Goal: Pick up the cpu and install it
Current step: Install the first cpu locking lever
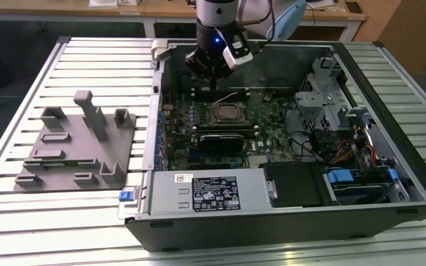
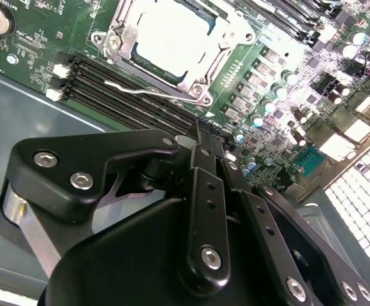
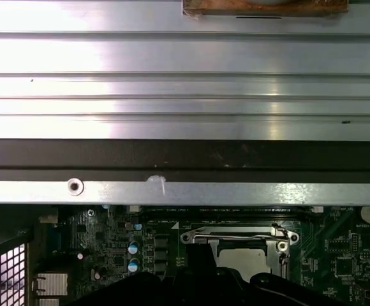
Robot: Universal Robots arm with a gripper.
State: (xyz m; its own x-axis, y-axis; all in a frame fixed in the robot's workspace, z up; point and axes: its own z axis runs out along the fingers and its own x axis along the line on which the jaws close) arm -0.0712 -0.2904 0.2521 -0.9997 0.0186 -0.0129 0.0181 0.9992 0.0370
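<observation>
Above motherboard's [image 1: 272, 130] far edge, just past socket [image 2: 194, 81]: gripper [image 1: 213, 83] hovering, pinched narrow, seemingly empty. Cpu [image 2: 172, 38] seated in socket near board's middle. Placement looks done; lever [image 2: 148, 90] latching unclear.

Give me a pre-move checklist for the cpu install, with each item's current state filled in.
1. Cpu sits inside the socket frame: ok.
2. Gripper is apart from the cpu, hanging over the motherboard beside the socket: ok.
3. Retention lever is latched: cannot tell.
4. Cpu lies fully flat in the socket: cannot tell.
5. Grey fixture stands outside the computer case, away from the arm: ok.
</observation>
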